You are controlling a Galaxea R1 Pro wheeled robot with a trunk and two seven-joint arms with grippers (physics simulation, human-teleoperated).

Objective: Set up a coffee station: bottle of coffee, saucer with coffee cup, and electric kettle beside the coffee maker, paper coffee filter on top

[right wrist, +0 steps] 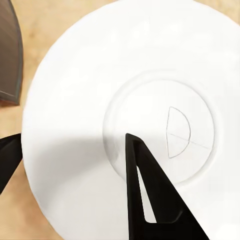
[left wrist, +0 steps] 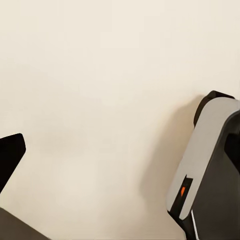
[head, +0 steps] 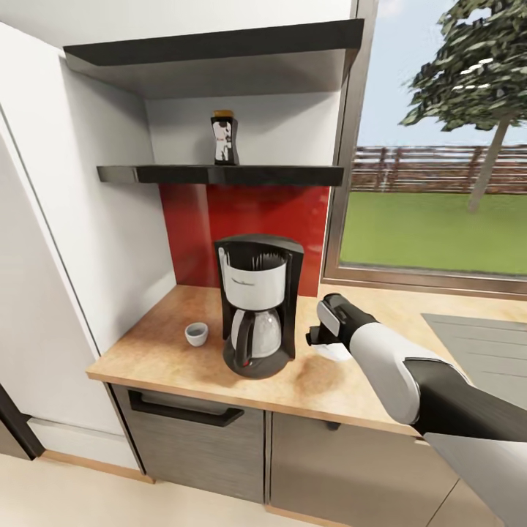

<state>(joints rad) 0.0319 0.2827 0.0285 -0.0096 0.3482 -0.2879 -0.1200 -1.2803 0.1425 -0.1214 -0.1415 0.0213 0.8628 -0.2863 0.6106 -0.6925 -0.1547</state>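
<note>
The coffee maker [head: 256, 304] stands on the kitchen countertop [head: 168, 359], with the coffee cup [head: 196, 334] just to its left. The bottle of coffee [head: 224, 137] is upright on the black kitchen shelf [head: 293, 176] above. Right of the coffee maker, my right gripper [head: 320, 340] points down onto the saucer [head: 335, 353]. In the right wrist view the saucer [right wrist: 100, 65] shows face-on, and the gripper [right wrist: 74, 137] is open over it. One finger lies in its well and the other is outside its rim. One of my left gripper's fingers [left wrist: 10, 157] hangs over pale floor.
A tall white cabinet [head: 44, 256] bounds the counter on the left. A grey sink panel [head: 476, 344] lies at the right under the window [head: 439, 183]. A second black shelf [head: 219, 44] hangs higher up. The coffee maker's dark base [right wrist: 7, 50] lies close beside the saucer.
</note>
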